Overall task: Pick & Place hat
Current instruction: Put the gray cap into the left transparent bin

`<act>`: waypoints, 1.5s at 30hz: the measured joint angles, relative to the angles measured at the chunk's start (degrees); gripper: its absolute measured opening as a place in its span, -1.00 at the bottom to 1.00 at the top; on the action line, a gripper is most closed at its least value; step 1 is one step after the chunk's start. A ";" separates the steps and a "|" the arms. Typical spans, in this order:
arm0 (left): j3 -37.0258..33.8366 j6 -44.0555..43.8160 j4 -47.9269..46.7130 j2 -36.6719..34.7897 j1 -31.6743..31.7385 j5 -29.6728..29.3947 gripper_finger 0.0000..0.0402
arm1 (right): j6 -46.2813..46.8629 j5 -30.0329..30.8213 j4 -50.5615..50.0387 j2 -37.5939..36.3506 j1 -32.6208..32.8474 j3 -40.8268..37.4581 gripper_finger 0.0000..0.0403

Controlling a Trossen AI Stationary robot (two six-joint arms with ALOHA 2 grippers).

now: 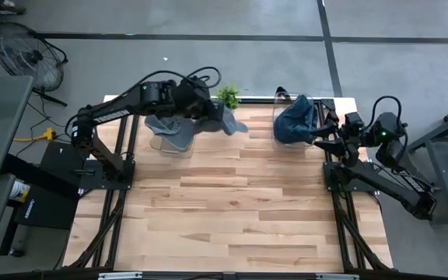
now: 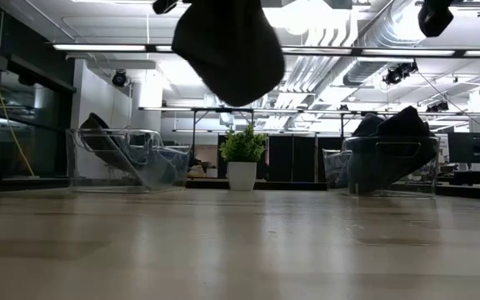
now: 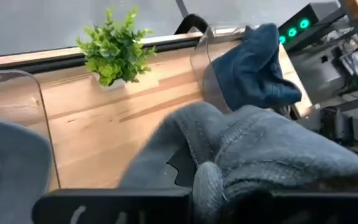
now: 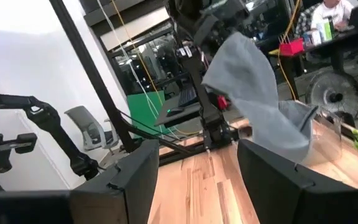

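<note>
High view has my left claw (image 1: 218, 117) raised near the far edge of the tabletop (image 1: 232, 210), its jaws shut tight on a grey hat (image 1: 232, 121) that droops from them, just beside the small potted plant (image 1: 228, 96) standing at the middle of that edge. Behind the claw, toward the far left corner, sits a clear bin (image 1: 169, 134) with more grey hats (image 1: 173, 128) piled in it. Near the far right corner a second clear bin (image 1: 295, 117) holds a heap of dark blue hats (image 1: 294, 123). My right claw (image 1: 323, 128) is at the right edge beside that bin, its fingers spread wide with nothing between them. From table height the held hat (image 2: 227, 50) hangs as a dark shape well clear of the wood, above the plant (image 2: 242, 157), with the left bin (image 2: 127, 158) and the right bin (image 2: 390, 165) to either side along the far edge. My left wrist camera looks over the grey cloth (image 3: 260, 162) bunched at my fingers toward the plant (image 3: 114, 46) and the blue hats (image 3: 250, 68) in their bin. My right wrist camera looks between my two parted fingers (image 4: 123, 180) across the tabletop at the grey hat (image 4: 253, 93) dangling from the other arm's claw (image 4: 219, 25).
</note>
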 joint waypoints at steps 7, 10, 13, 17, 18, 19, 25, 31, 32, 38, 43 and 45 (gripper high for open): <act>0.07 -4.30 -4.98 -0.22 4.20 3.94 -1.00 | -0.49 3.13 -5.74 1.56 0.00 0.00 0.06; 0.07 -6.28 -8.65 -0.26 7.07 6.08 -1.00 | -0.61 3.10 -5.56 2.78 0.00 0.00 0.06; 0.07 -7.71 -11.27 -0.24 9.10 7.51 -1.00 | -1.35 3.08 -5.59 4.02 0.00 0.00 0.06; 0.09 -10.54 -15.87 -0.24 11.58 9.97 -1.00 | -1.86 2.65 -5.56 5.35 0.00 0.00 0.06; 0.09 -11.10 -16.96 -0.24 12.31 10.63 -1.00 | -2.00 2.67 -5.58 5.59 0.02 0.00 0.06; 0.09 -11.76 -17.84 -0.24 13.01 10.99 -1.00 | -2.15 2.67 -5.58 5.75 0.02 0.00 0.06; 0.09 -12.38 -19.79 -1.07 17.00 15.00 -1.00 | -3.38 2.42 -5.58 6.03 0.04 0.00 0.06; 0.09 -9.85 -22.44 -3.45 21.00 18.26 -1.00 | -4.08 2.13 -5.63 6.03 0.04 0.00 0.06; 0.09 -9.24 -22.54 -4.00 21.66 19.10 -1.00 | -4.08 2.05 -5.65 6.03 0.04 0.00 0.06; 0.09 -5.75 -23.03 -6.52 25.28 22.88 -1.00 | -4.75 1.90 -6.10 6.03 0.04 0.00 0.06; 0.09 -2.95 -23.79 -6.84 28.97 28.34 -1.00 | -5.65 1.89 -6.56 6.03 0.04 0.00 0.06; 0.09 -2.22 -23.71 -6.85 30.41 30.03 -1.00 | -5.78 1.91 -6.56 6.03 0.04 0.00 0.06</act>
